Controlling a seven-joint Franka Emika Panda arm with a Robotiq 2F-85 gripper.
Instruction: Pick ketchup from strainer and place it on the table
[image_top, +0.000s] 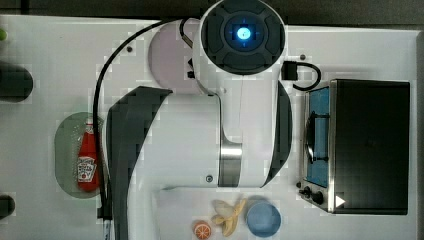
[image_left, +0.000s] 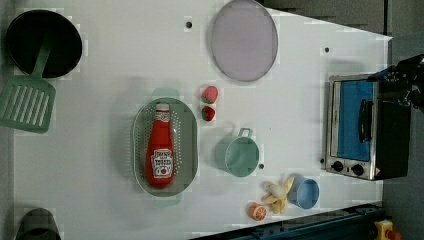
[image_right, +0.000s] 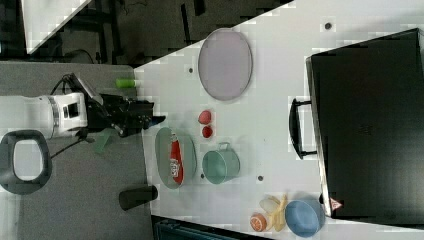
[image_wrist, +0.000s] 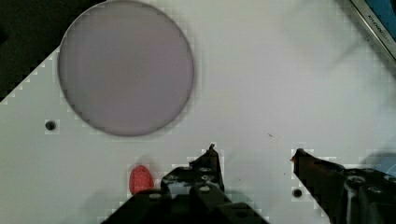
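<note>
Your gripper (image_wrist: 254, 156) hangs with jaws spread, empty. The ketchup (image_left: 160, 150) lies flat inside the strainer (image_left: 187, 145), left of the left view's green cup (image_left: 239, 156). It's likely light, squeezable and slick; pinch across its body.

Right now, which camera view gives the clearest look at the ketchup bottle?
The left view: the ketchup lies in full sight in the strainer, cap, body and label all unobstructed. In the top view the ketchup is partly crossed by a black cable and crowded by the arm. In the right view the ketchup appears smaller and foreshortened.
</note>
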